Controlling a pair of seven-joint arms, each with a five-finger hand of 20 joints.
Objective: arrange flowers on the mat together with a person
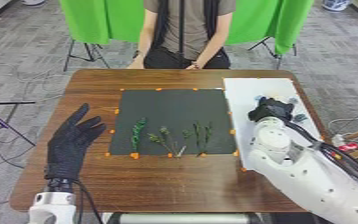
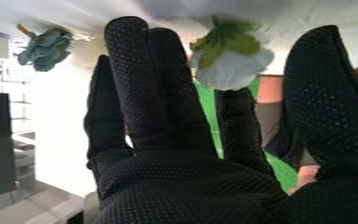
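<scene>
Over the white mat (image 1: 243, 90) by the worktop's (image 1: 171, 187) right edge, the right hand (image 1: 270, 109) is unclenched, a white flower (image 2: 235, 70) between thumb and straight fingers. Green sprigs (image 1: 138, 135) lie along the dark mat's (image 1: 171, 107) near edge; the left hand (image 1: 66, 142), fingers extended, is near the worktop's left edge.

left hand (image 1: 67, 145): fingers straight | right hand (image 1: 270, 110): fingers straight, thumb apart
</scene>
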